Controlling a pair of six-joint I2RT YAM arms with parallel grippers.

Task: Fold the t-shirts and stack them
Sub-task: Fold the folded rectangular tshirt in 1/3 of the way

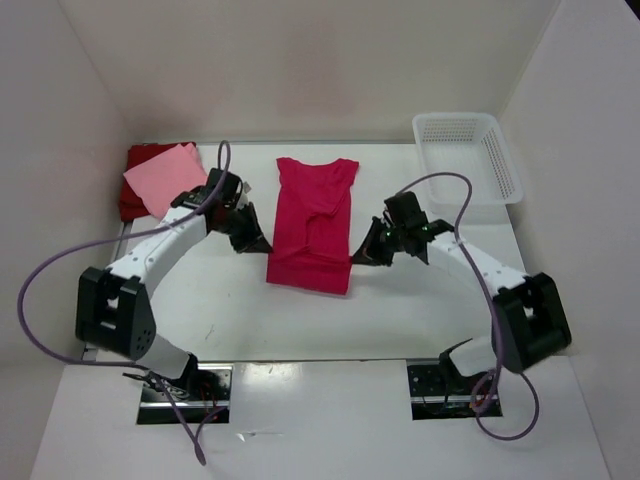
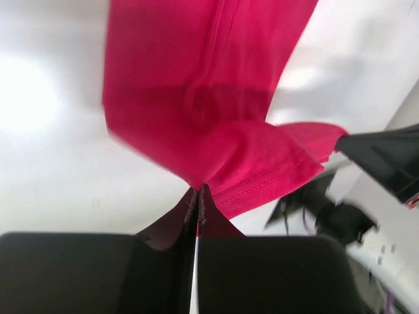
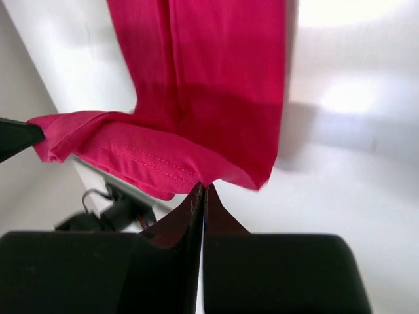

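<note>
Crimson shirt (image 1: 314, 225) is lying stretched out left of the white basket (image 1: 505, 165), gripped at both near hem corners.
Left gripper (image 1: 258, 243) is pinching the hem corner farther from the basket and right gripper (image 1: 360, 258) is pinching the corner nearer to it, both fingers clenched on cloth. Pink shirt (image 1: 165, 178) is lying folded atop the dark red shirt (image 1: 133, 205), farthest left of the basket.

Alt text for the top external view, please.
The left gripper and right gripper grip opposite sides of a crimson t-shirt at centre. A pink shirt lies on a dark red shirt far left; a white basket sits far right.
</note>
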